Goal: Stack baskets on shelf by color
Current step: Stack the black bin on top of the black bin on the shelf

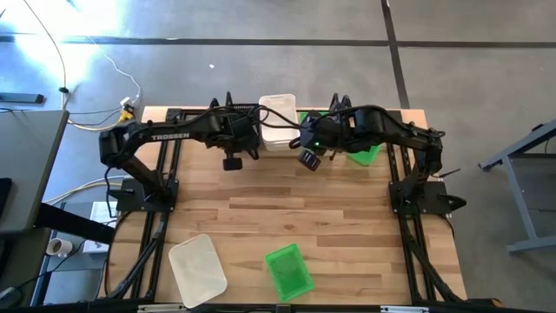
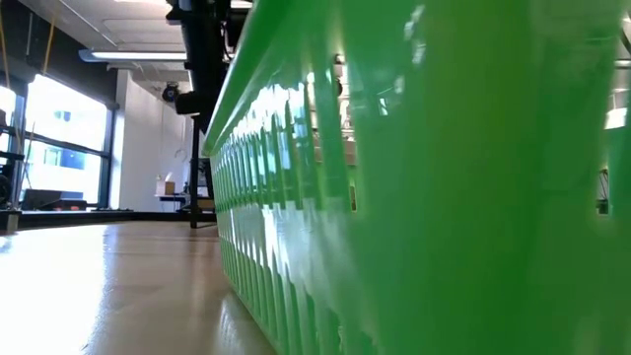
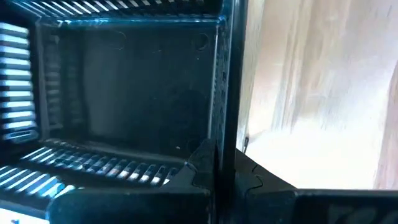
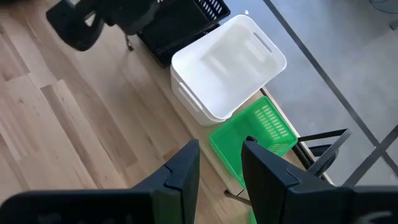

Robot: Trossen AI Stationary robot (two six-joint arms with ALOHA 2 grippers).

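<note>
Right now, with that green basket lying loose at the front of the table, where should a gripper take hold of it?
On the green basket, grip a long side wall at its rim from straight above, one finger inside, one outside. It sits open side up, slightly angled, apart from the white basket beside it.

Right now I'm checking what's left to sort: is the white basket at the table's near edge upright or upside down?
Upright, it seems: the white basket shows an open rim in the high view, a shaded hollow inside.

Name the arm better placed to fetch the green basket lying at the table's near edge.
Right, probably. The right end effector is open and empty, while the left end effector is shut on the black basket. The green basket lies slightly right of centre.
</note>
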